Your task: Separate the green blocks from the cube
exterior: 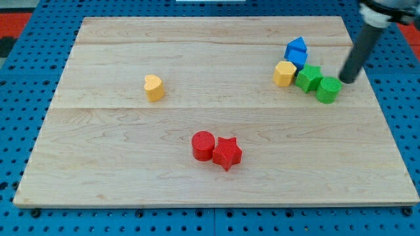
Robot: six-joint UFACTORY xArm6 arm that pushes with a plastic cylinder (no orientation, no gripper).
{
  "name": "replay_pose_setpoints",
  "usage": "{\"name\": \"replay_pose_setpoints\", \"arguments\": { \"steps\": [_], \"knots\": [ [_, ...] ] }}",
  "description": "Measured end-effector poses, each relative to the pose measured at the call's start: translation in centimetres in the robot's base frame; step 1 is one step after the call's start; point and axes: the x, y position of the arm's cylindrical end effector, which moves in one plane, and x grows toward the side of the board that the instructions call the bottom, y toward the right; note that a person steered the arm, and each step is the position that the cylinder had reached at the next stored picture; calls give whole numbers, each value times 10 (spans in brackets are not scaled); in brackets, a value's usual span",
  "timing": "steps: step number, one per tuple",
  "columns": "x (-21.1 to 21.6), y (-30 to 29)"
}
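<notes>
Our tip (346, 80): bare rod, no jaws, just right of green cylinder block (328, 90) | green star block (308, 78) touching blue cube (296, 58), yellow hexagonal block (284, 73) | wooden board (118, 170).

green blocks (308, 78) 2; blue blocks (296, 47) 2; yellow blocks (153, 87) 2; red blocks (203, 145) 2

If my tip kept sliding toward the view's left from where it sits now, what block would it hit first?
Probably the green cylinder block, which sits just left of and slightly below my tip; the green star block lies beyond it. Depth is uncertain, so a glancing contact is possible.
</notes>
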Motion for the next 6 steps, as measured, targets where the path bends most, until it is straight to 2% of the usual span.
{"name": "replay_pose_setpoints", "arguments": {
  "steps": [1, 2, 3, 4, 5, 6],
  "knots": [
    [-5, -36],
    [-41, -59],
    [-14, -98],
    [8, -98],
    [-16, -70],
    [-7, -41]
  ]
}}
